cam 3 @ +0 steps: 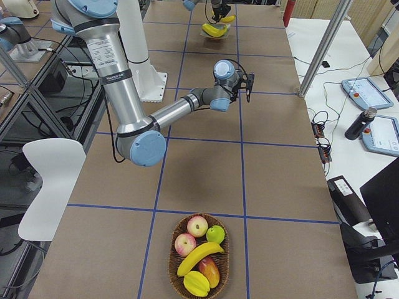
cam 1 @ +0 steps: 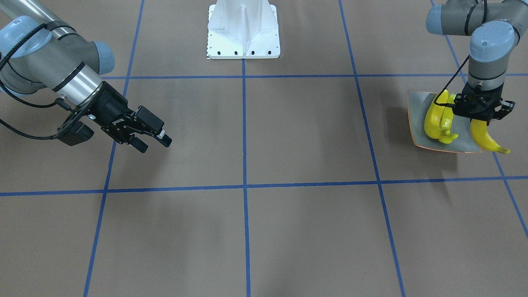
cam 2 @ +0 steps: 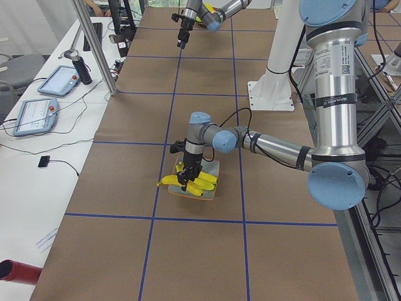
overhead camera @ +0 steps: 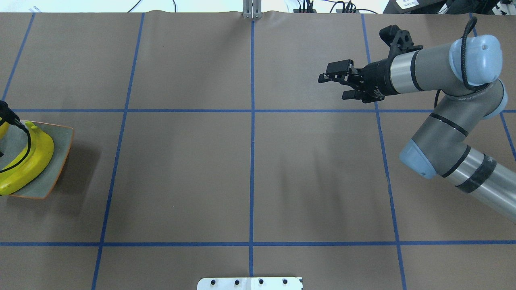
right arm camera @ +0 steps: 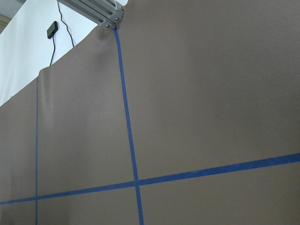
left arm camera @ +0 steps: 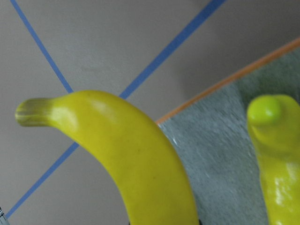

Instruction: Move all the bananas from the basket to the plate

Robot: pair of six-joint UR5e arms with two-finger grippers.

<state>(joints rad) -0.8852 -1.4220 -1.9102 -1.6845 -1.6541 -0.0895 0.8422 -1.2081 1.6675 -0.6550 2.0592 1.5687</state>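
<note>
My left gripper is clamping a glossy yellow curved plastic banana, which is hanging over the edge of the square grey-green orange-rimmed plate. Other yellow bananas are lying on it. My right gripper is hovering with jaws apart, empty. One last yellow banana is sitting in the brown woven basket, well apart.

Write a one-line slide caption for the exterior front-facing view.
Left claw holds a banana over the plate edge, other bananas already on it; right claw open, empty.

Opposed overhead and front-facing cameras look down, sharing the plate
</note>
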